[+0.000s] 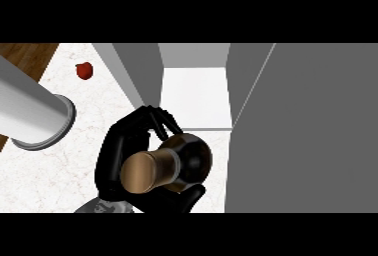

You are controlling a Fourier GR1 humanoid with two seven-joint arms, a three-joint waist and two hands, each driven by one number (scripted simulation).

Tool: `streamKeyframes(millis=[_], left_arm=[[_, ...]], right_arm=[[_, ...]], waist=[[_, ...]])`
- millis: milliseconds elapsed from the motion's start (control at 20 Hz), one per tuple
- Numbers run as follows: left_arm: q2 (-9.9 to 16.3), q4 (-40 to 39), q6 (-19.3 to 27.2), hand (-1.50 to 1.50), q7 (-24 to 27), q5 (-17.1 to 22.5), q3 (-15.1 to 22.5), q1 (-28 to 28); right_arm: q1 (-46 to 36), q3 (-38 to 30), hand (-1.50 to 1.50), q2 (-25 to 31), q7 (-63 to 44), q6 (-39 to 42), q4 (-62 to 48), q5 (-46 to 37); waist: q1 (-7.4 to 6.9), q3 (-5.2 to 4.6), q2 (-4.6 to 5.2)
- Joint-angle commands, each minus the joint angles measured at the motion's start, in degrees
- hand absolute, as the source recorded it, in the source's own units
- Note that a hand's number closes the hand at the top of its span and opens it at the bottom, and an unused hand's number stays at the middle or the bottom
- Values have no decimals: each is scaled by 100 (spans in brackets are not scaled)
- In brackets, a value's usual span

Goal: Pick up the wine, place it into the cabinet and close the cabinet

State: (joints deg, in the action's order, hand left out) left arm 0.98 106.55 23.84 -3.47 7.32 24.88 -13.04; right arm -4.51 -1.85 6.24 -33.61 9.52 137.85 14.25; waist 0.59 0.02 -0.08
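The wine bottle (186,156) is dark, with a bronze cap (148,172), and I see it from above, tilted so the cap leans toward the lower left. My left hand (112,152) is shut on it: fingers (156,119) curl round its far side and the thumb (181,196) wraps the near side. The bottle hangs just in front of the open cabinet, whose white shelf floor (193,97) lies right behind the fingers. The cabinet's grey left wall (139,70) stands beside them. My right hand is in no view.
A broad grey cabinet panel (303,130) fills the right side of the view. A tall pale cylinder with a flanged base (33,117) stands on the marble counter (81,160) at the left. A small red item (85,70) lies far left.
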Motion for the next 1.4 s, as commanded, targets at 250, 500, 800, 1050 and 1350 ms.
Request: streamKeyframes(millis=[250, 500, 800, 1050, 1350], left_arm=[[-97, -429, 1446, 150, -659, -607, 667, -1135], [-98, -1272, 1785, 150, -361, -113, 480, -1839], [-98, -1658, 1482, 150, 171, -100, 275, -1756], [-98, -1904, 1964, 150, 231, 314, 505, -2011], [-98, -2347, 1860, 150, 1044, 997, 335, -1876]], right_arm=[[298, -285, -150, 61, -81, 207, 620, 597], [510, -30, -150, -32, -198, 175, 897, 462], [350, 236, -150, -179, -148, -14, 705, 114], [314, 125, -150, -22, -372, 4, 851, 309], [8, -306, -150, 129, -311, 32, 618, 611]], waist=[[6, 3, -7], [54, 0, 0], [4, -2, 5], [19, -3, 3], [26, -4, 11]])
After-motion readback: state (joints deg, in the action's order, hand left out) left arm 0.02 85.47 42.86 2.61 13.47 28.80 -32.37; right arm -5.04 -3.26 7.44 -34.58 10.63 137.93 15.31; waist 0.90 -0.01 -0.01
